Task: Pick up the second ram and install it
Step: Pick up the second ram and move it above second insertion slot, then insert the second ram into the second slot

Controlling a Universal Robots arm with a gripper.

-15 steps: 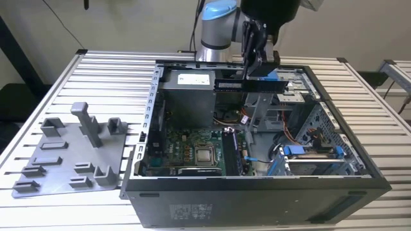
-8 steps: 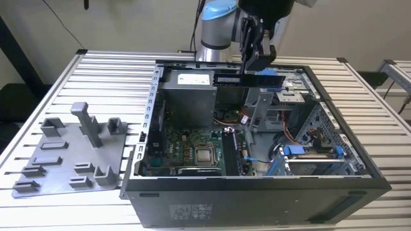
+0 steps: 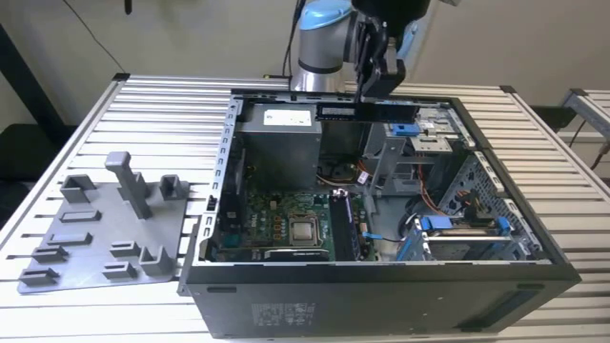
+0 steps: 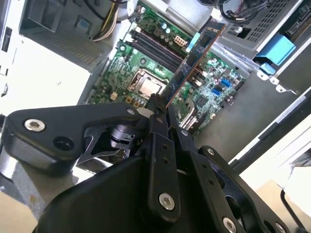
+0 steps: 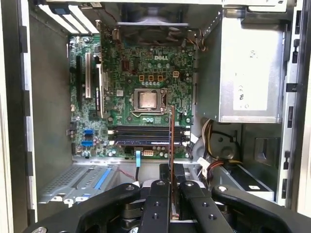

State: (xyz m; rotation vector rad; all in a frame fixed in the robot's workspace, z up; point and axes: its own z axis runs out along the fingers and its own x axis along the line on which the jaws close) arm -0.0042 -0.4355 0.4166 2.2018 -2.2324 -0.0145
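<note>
Gripper [image 3: 375, 96]: 2 fingers clamped on the second ram [image 3: 367, 111] near mid-length, high over the open case [image 3: 381, 282]. Ram's long axis level, crosswise to memory slots [image 5: 146, 133] below, well apart.

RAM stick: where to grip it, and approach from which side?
Pinch the second ram across its two flat faces at the upper long edge, from above, as the gripper holds it now. The board is thin and stands on edge: the faces give purchase, and the lower contact edge is left free for the motherboard slots.
</note>
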